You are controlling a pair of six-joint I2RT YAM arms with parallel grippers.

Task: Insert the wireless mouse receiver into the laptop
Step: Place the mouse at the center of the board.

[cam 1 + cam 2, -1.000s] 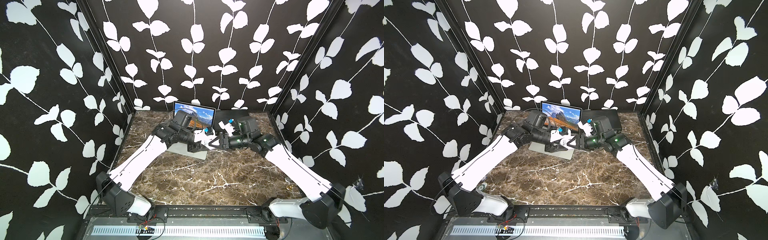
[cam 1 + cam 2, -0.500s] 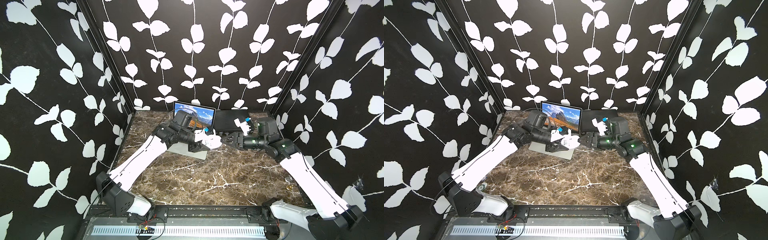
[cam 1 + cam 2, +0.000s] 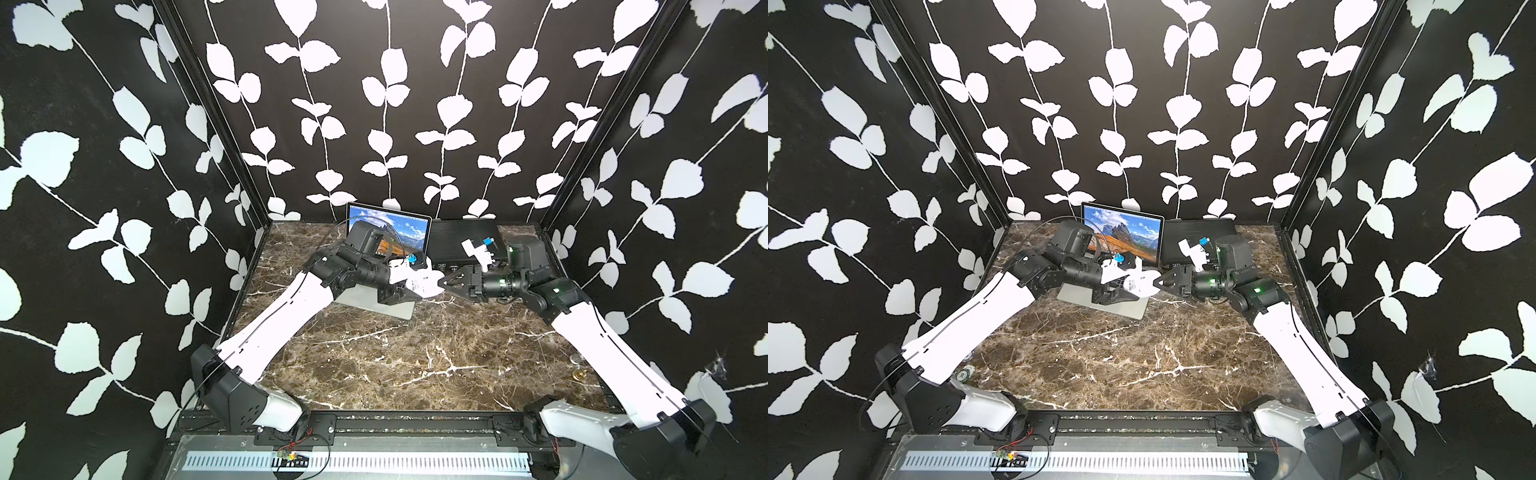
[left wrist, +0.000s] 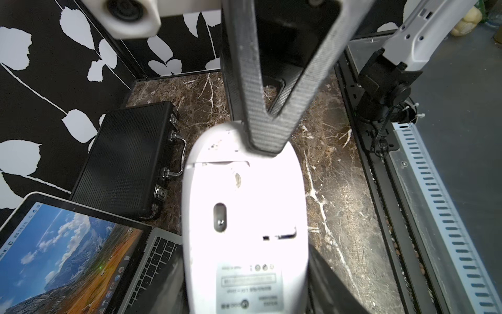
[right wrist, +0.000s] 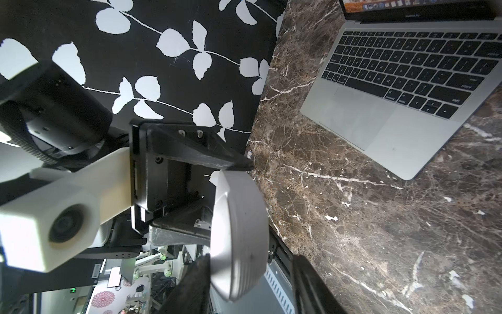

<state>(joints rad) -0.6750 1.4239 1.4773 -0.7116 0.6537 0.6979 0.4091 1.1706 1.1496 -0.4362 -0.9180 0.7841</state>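
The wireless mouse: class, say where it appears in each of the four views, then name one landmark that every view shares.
A top view: the wireless mouse is near the picture's centre, below and right of the laptop screen.
A top view: near the centre too, below the screen.
Left wrist: large, mid-picture, underside facing the camera.
Right wrist: seen edge-on.
Shared landmark: the laptop, also in both wrist views.

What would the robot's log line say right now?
left gripper holds wireless mouse | right gripper open at its tip | laptop open
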